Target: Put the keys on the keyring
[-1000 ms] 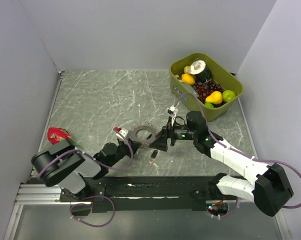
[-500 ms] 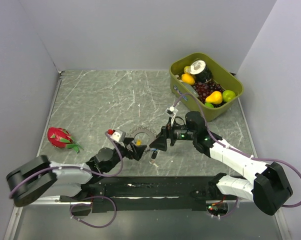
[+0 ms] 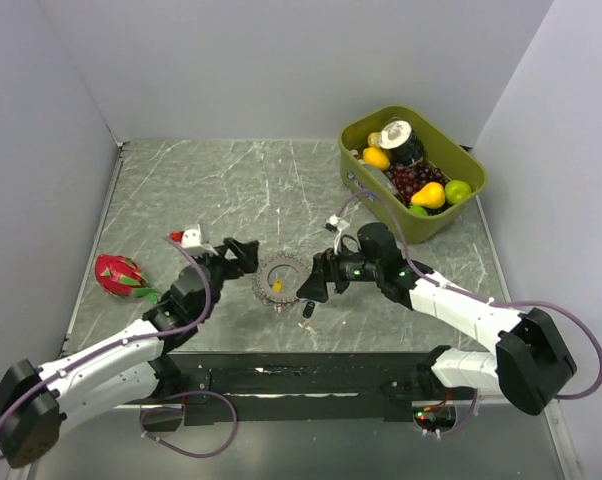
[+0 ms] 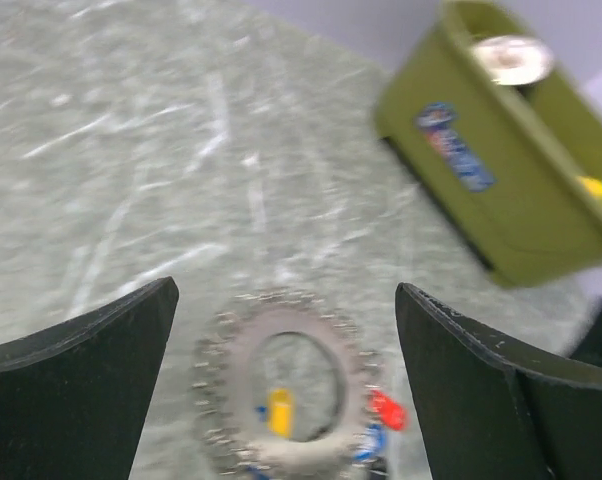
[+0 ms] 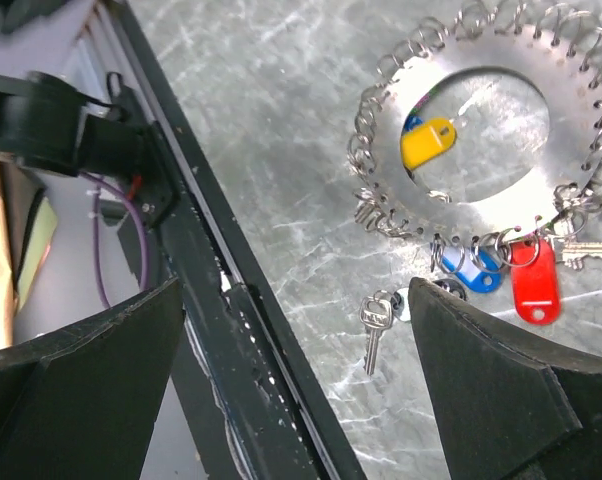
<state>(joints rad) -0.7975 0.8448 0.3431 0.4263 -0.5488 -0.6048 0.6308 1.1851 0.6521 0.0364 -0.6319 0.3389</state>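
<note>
The grey marbled table [image 3: 181,190] carries an olive-green bin [image 3: 459,148] of fruit at its far right and a dragon fruit [image 3: 116,272] near its left edge, both well apart from the work. Both arms reach toward the middle of the near half. The left gripper [image 3: 249,257] hovers just left of the keyring [image 5: 486,212], its jaws spread wide and holding nothing. The right gripper [image 3: 309,283] stands just to the ring's right, also spread wide and empty. The keyring lies flat on the table between them, a grey disc with a large hole and small wire loops all around its rim. The red-tagged key [image 5: 533,282] and the blue-tagged key [image 5: 471,270] sit at the ring's near edge and appear to hang from those loops, so that part looks done. A yellow tag [image 5: 428,141] lies inside the hole; whether it is hooked on cannot be told. A dark piece beside the blue tag is too small to make out. The loose key [image 5: 373,335], small and silver, lies on the table just beside the ring without touching it, and it still has to be threaded on. The task therefore seems partly done, with at least this one key left.
</note>
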